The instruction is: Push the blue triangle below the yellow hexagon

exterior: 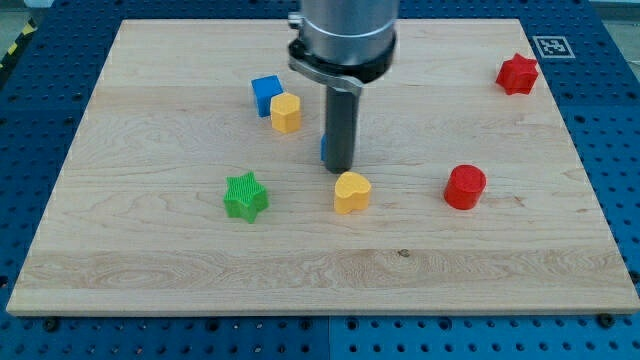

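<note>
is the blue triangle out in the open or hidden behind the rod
Mostly hidden: only a blue sliver shows at the rod's left edge, just above my tip.

We're looking at a robotics lab bench here: a pale wooden surface (pixel 480 250) sits on a blue perforated base (pixel 615 150). A printed black-and-white marker tag (pixel 548 46) sits at the view's top right, with hazard striping (pixel 15 48) top left.
</note>
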Motion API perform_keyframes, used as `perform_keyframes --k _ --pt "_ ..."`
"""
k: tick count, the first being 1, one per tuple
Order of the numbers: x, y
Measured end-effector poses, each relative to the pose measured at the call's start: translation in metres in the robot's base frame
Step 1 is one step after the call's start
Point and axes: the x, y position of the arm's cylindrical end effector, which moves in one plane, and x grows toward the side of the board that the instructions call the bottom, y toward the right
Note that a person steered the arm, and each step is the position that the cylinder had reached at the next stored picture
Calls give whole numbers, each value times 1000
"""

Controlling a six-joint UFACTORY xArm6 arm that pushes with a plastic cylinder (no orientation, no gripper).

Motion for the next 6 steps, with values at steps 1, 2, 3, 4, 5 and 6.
perform_keyframes --k 1,2,3,4,5,6 --pt "-19 -22" --pt "-16 -25" --pt "20 1" --pt "12 20" --pt "-24 21" --pt "-38 21"
